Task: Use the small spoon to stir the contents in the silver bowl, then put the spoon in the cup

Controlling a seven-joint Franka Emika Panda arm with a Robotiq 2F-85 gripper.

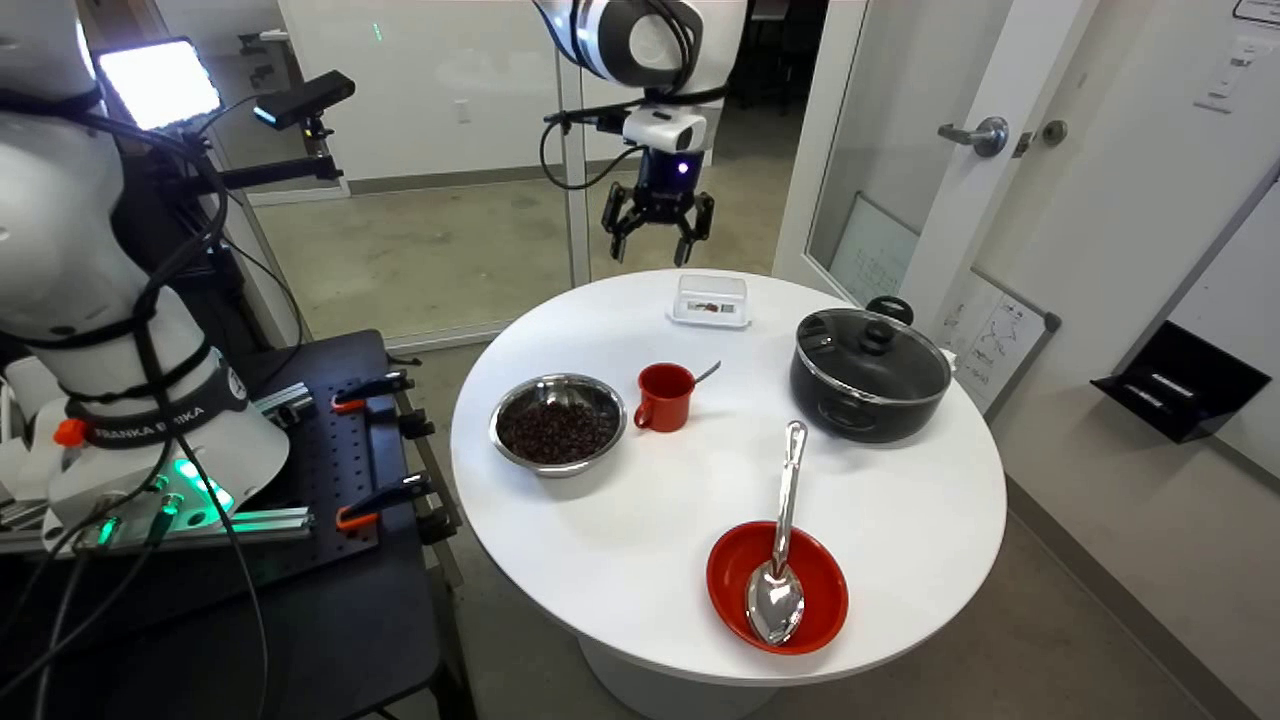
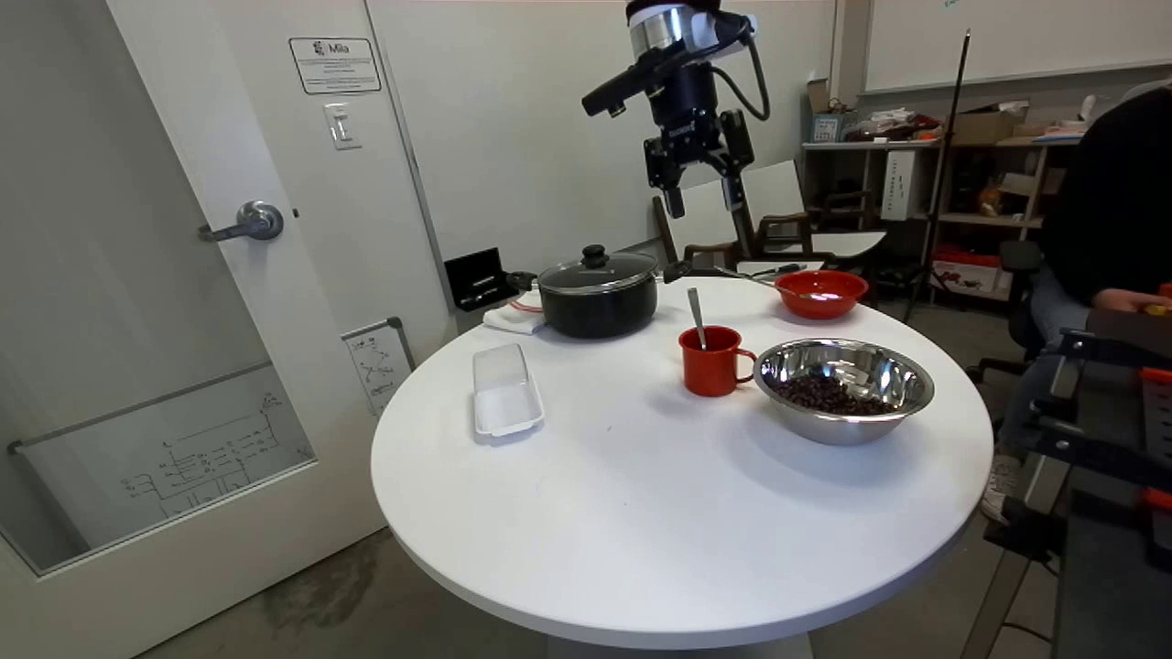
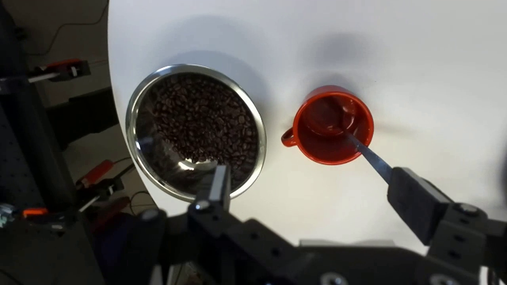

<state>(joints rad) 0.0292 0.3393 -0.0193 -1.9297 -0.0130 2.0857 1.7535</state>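
Observation:
The small spoon is silver and stands leaning in the red cup, its handle point(image 1: 708, 372) sticking out over the rim; it also shows in an exterior view point(image 2: 697, 316) and the wrist view point(image 3: 370, 156). Its lower end is inside the cup point(image 1: 663, 398), whose handle faces the silver bowl. The silver bowl point(image 2: 833, 428) holds dark brown beans and stands beside the cup; it also shows in the wrist view point(image 3: 261, 142). My gripper point(image 1: 650, 250) is open and nothing shows between its fingers. It is above the table, apart from the spoon. In the wrist view one finger covers the spoon's handle end.
A black lidded pot point(image 1: 870, 395) stands on the white round table point(image 1: 640, 560). A red shallow dish point(image 1: 830, 590) holds a long silver spoon point(image 1: 785, 500). A clear-lidded white container point(image 2: 506, 407) lies closed on the table. A white cloth point(image 2: 515, 318) lies by the pot.

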